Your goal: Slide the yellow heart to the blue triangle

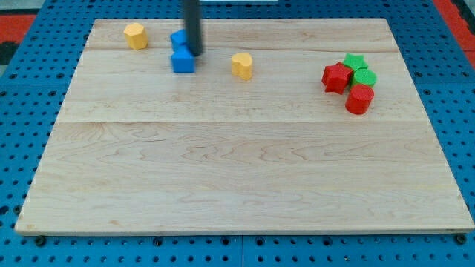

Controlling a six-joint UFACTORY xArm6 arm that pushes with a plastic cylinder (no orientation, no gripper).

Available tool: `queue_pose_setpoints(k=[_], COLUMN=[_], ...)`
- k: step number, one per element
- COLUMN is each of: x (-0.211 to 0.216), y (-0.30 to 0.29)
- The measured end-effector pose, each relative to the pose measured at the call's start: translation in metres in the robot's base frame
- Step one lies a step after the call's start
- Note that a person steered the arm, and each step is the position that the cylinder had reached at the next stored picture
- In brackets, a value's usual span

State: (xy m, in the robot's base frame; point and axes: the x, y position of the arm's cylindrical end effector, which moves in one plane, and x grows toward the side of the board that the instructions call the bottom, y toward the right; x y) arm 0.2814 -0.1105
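A yellow block that looks like the heart (242, 65) lies on the wooden board (237, 170) in the upper middle. Two blue blocks sit to its left. One (182, 61) looks like a triangle. The other (177, 38) is just above it and partly hidden by my rod, so its shape is unclear. My tip (195, 54) rests at the right edge of the two blue blocks, about touching them. It is roughly 60 pixels to the left of the yellow heart.
A second yellow block (135, 35), roughly hexagonal, lies at the upper left. At the right is a tight cluster: a red star (336, 77), a red block (359, 99), a green star (355, 60) and a green block (365, 77).
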Motion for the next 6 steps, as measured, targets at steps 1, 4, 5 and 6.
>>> queue_pose_setpoints(k=[1, 4, 5, 6], x=[0.0, -0.02, 0.031, 0.041], y=[-0.007, 0.129, 0.188, 0.129])
